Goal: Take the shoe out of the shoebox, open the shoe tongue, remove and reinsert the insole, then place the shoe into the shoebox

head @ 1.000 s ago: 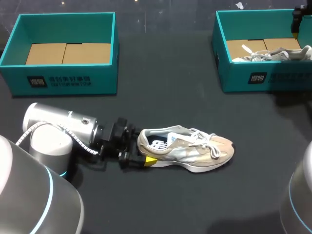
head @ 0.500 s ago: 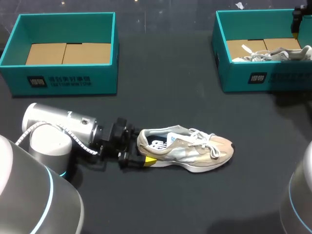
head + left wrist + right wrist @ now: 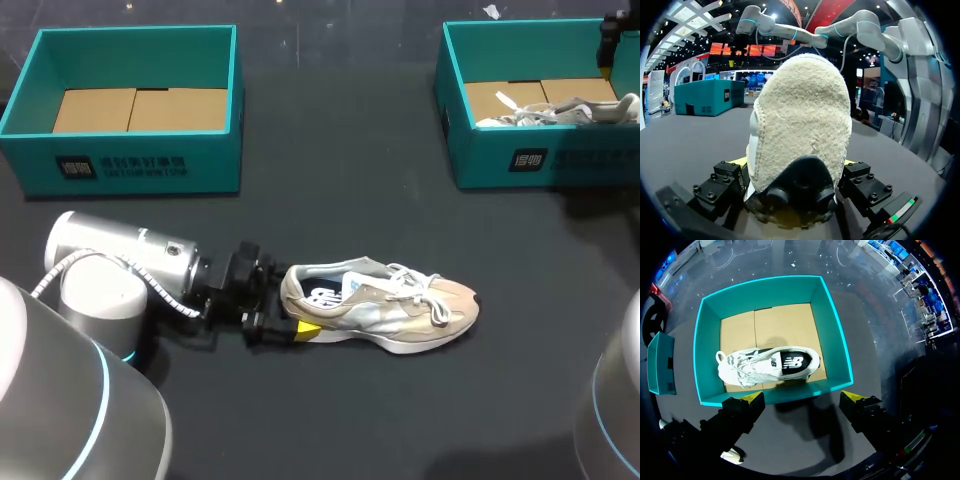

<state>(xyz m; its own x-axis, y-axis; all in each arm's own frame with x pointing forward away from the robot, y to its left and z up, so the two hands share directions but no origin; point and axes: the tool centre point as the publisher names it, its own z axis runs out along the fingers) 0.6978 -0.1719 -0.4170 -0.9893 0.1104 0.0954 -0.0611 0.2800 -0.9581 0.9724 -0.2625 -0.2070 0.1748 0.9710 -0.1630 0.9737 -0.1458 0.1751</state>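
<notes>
Your left gripper is clamped on the stiff heel of the beige shoe lying near mid-table, the right gripper gaping empty above the far-right shoebox; light and soft-walled, it likely handles best by that heel.

Dark table with three things
A shoe sits in the left gripper; a teal box and a second box rest far from it.

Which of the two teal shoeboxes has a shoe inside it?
The shoebox at the table's far right: a white shoe lies in it, while the far-left shoebox shows only bare cardboard.
</notes>
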